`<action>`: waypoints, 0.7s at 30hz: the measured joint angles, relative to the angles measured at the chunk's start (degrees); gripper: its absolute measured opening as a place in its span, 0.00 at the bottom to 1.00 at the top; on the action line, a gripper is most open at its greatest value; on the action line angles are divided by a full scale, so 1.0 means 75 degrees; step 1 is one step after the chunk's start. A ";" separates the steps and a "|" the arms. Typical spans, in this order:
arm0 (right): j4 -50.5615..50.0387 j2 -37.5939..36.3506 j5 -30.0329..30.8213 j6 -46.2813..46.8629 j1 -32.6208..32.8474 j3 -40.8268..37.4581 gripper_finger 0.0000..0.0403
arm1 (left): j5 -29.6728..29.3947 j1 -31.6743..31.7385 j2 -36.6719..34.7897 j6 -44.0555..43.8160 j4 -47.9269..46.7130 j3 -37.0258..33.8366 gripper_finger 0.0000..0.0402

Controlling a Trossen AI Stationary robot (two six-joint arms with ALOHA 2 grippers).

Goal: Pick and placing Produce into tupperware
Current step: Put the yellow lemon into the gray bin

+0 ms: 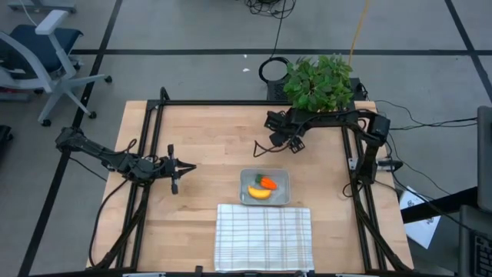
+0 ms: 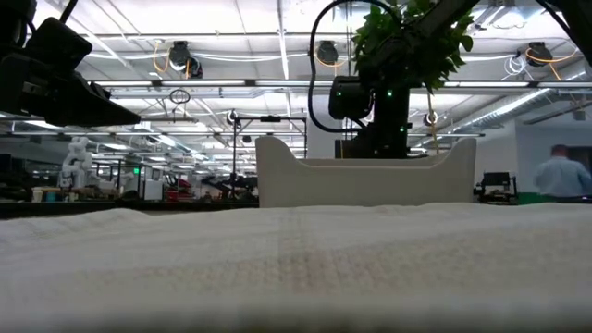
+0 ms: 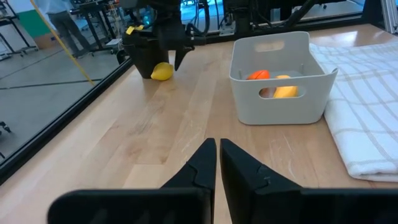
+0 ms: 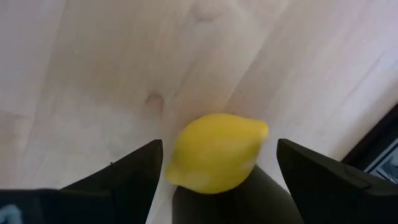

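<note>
Two pieces stowed: carrot [image 1: 268, 183] and banana [image 1: 260, 193] lie in the tub [image 1: 283, 176].
Outstanding: lemon [image 4: 215, 151], on the table [image 1: 207, 138] near the plant [image 1: 319, 81].
Right gripper [image 4: 217, 168]: spread wide, lemon between the fingers, not yet clamped.
Left gripper [image 3: 218, 163]: clenched, empty, waiting at the left side.
Risk: the round lemon may roll or squirt out if the fingers close off-centre.
View difference: both wrist views show the lemon at the fingers; the high view hides it under the arm.
</note>
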 joint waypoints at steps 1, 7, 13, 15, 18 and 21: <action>-0.0006 0.0000 -0.0007 0.0000 -0.0017 0.0000 0.77 | 0.0000 0.0000 0.0000 -0.0003 0.0000 0.0001 0.06; 0.0003 0.0313 -0.0087 0.0072 -0.0084 0.0000 0.77 | 0.0000 0.0000 -0.0001 -0.0015 0.0001 0.0001 0.06; 0.0148 0.0631 -0.0035 0.0086 -0.0093 0.0035 0.77 | 0.0000 0.0000 -0.0001 -0.0020 0.0000 0.0001 0.06; 0.0171 0.0637 0.0002 0.0086 -0.0093 0.0030 0.77 | 0.0000 0.0000 -0.0001 -0.0020 0.0000 0.0001 0.06; 0.0178 0.0642 0.0036 0.0088 -0.0093 0.0025 0.77 | 0.0000 0.0000 -0.0001 -0.0016 0.0000 0.0001 0.06; 0.0142 0.0650 0.0127 0.0196 -0.0093 0.0023 0.77 | 0.0000 0.0000 -0.0001 0.0003 0.0001 0.0001 0.06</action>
